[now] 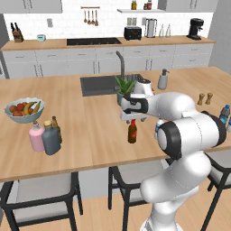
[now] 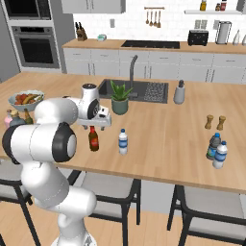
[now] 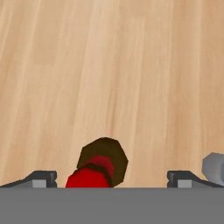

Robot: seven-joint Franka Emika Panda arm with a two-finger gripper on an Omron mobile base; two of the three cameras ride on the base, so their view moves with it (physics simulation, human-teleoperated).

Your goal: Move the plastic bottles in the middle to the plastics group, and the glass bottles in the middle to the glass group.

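Note:
A slim dark brown bottle with a red cap (image 1: 132, 133) (image 2: 93, 140) stands upright mid-counter. My gripper (image 1: 133, 120) (image 2: 94, 127) hangs open just above its cap. Seen from the hand, the bottle (image 3: 103, 162) sits between the two spread fingertips of the gripper (image 3: 113, 180), nearer the left one and touching neither. A small clear plastic bottle with a blue cap (image 2: 123, 141) stands just right of it. The grey-blue corked bottle (image 1: 51, 139) stands with the pink bottle (image 1: 36, 137) and the olive-brown bottle (image 1: 56, 128) at the left. The pair of blue-labelled plastic bottles (image 2: 216, 150) (image 1: 224, 113) is at the far right.
A fruit bowl (image 1: 24, 111) sits behind the glass group. A potted plant (image 1: 125, 88), the sink (image 1: 101, 84) and a grey soap dispenser (image 1: 163, 80) lie behind the gripper. Two brown shakers (image 2: 215, 122) stand near the plastics group. Stools stand below the counter's front edge.

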